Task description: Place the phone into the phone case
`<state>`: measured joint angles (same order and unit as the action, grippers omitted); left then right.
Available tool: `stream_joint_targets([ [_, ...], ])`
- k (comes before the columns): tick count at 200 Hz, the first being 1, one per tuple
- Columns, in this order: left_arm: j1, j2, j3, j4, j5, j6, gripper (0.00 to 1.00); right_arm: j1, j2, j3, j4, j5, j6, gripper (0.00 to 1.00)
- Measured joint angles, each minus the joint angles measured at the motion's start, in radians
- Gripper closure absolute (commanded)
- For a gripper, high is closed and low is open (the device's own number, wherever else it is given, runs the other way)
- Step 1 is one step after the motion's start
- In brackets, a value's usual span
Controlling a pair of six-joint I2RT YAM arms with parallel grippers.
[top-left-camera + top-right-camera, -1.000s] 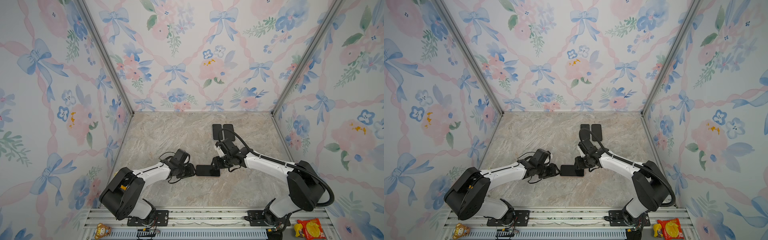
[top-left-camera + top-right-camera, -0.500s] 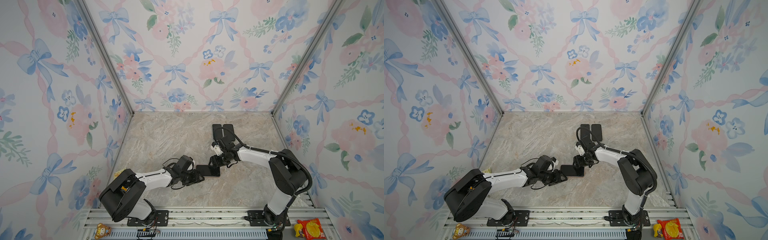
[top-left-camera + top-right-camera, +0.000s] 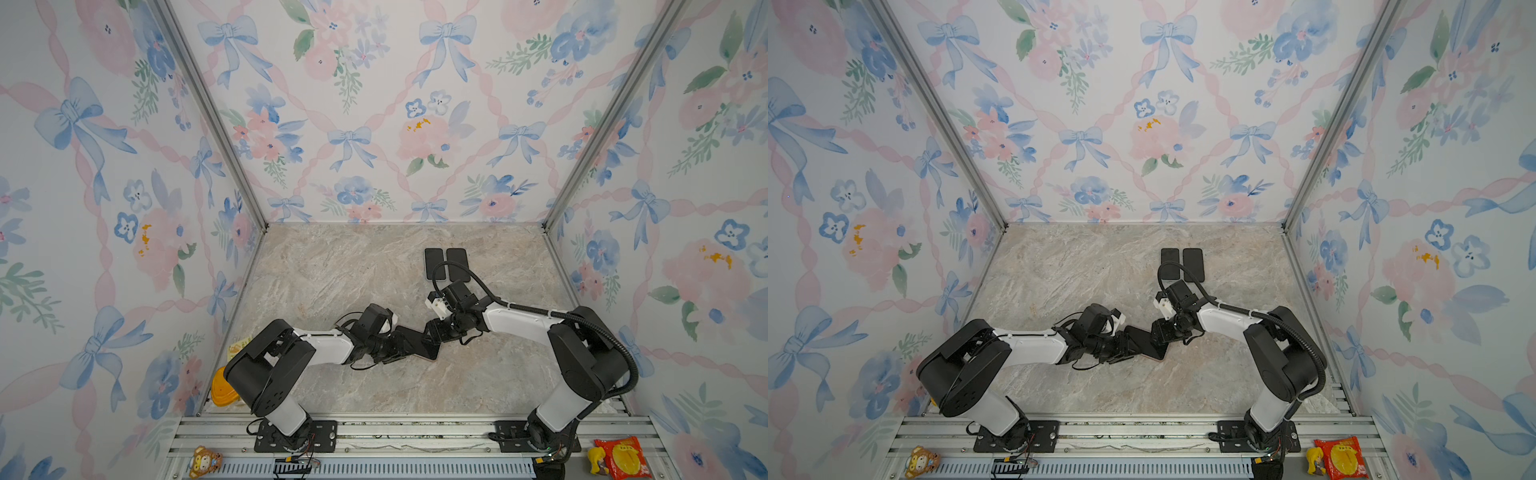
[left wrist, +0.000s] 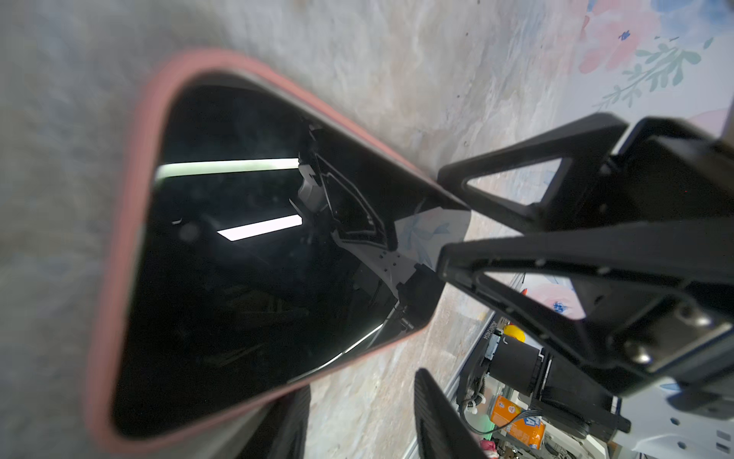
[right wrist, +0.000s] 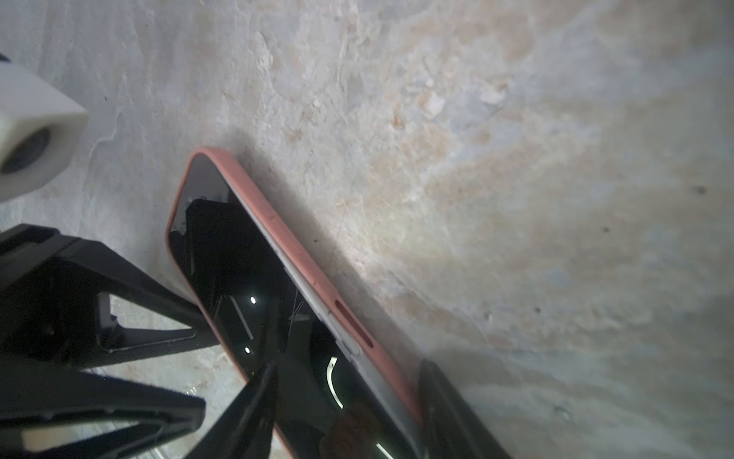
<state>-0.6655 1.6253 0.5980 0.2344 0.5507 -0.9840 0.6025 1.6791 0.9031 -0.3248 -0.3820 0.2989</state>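
Jaws cover both ends of the phone (image 3: 414, 343).

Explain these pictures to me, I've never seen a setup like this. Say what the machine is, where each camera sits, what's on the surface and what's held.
You see two robot arms, the left arm and right arm, bolted at the front of a marble-look table. Each ends in a two-fingered tool. The two wide pictures come from a camera head overhead; the two close ones from cameras on the wrists. On the table lies a phone sitting in a pink case, and at the back two flat black slabs. The left tool and right tool meet at the phone from opposite sides, fingers apart, at its edges. Whether either clamps it is unclear.
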Motion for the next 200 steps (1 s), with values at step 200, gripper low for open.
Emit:
stream_joint_targets([
  [200,-0.015,0.019,0.076,-0.130,0.013,-0.010,0.56,0.127,-0.208,-0.069,-0.162,0.218,0.472,0.73],
])
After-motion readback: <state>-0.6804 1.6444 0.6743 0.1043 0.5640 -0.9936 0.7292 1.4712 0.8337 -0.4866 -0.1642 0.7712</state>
